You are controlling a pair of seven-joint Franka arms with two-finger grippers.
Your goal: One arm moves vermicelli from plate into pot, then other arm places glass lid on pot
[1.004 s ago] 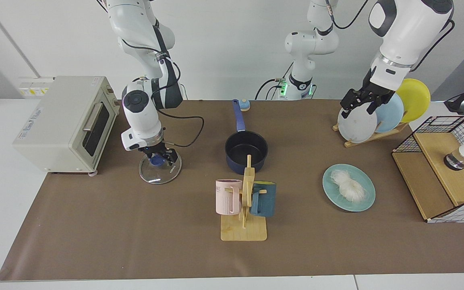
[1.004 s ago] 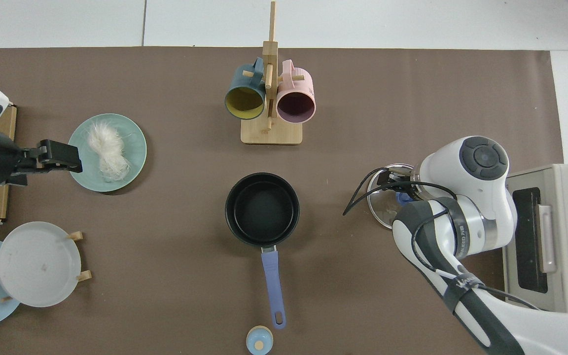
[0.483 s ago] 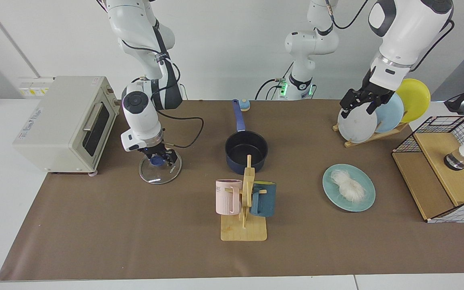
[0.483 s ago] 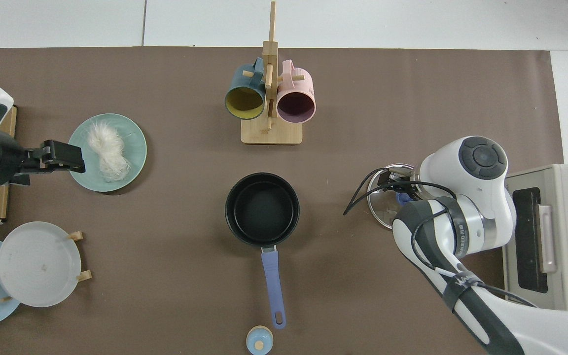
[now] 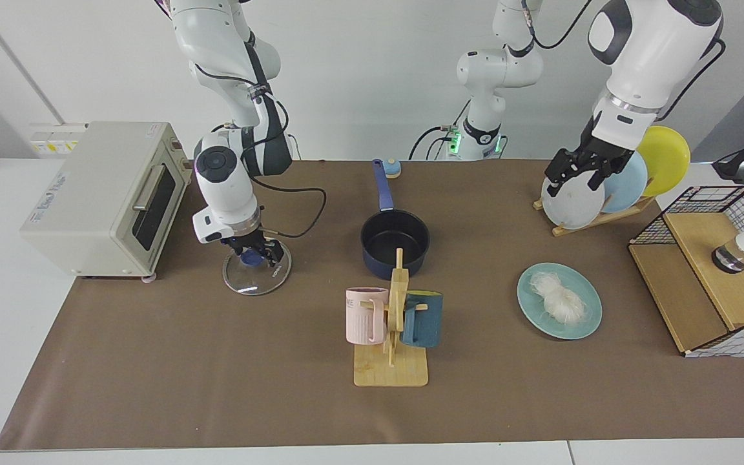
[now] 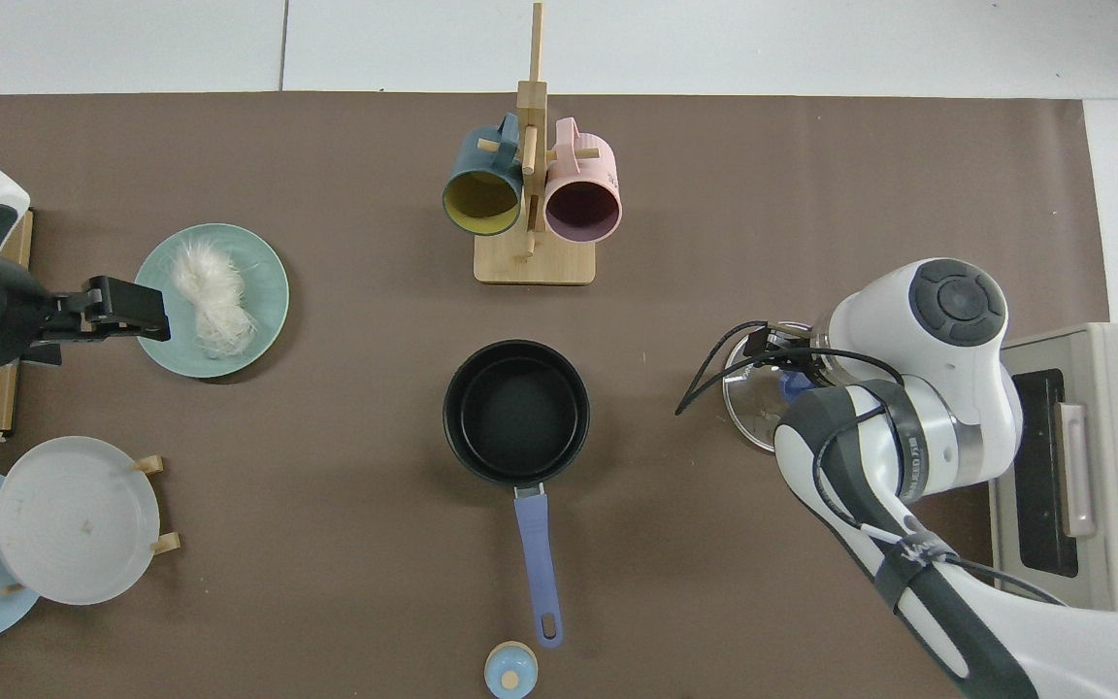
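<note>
Nothing is in the pot [image 5: 394, 244] yet: its black inside is bare, and it sits mid-desk with its long blue handle [image 6: 536, 563] pointing away toward the arms' side. So both halves of the job are open, noodles first, lid second.

The vermicelli [image 5: 559, 298] lies on the teal plate [image 5: 588, 323], well apart from the pot, a loose white bundle of fine threads, pinched a little at the waist and fraying into wisps at both ends. From above, stray strands [image 6: 198, 260] fan out toward the plate's rim [image 6: 268, 320]. I judge it soft and springy, likely to trail threads when lifted.

The left gripper [image 5: 580, 173] hangs high in front of the white plate [image 5: 569, 205] in the rack; in the top view it shows at the near edge of the teal plate [image 6: 122, 311], beside the noodles, not touching them. Its jaws are wide open and hold nothing, as far as I can make out.

Over on the other side, the right gripper [image 5: 254, 253] is down on the glass lid [image 5: 257, 276], which lies flat on the desk by the toaster oven [image 5: 104, 194]. Its jaws straddle the blue knob [image 5: 250, 258]; whether they are pinching it I cannot tell.

Between pot and camera stands the mug rack [image 5: 392, 336] with a pink mug [image 5: 365, 315] and a dark blue one [image 5: 422, 320], something to steer the noodles clear of.
</note>
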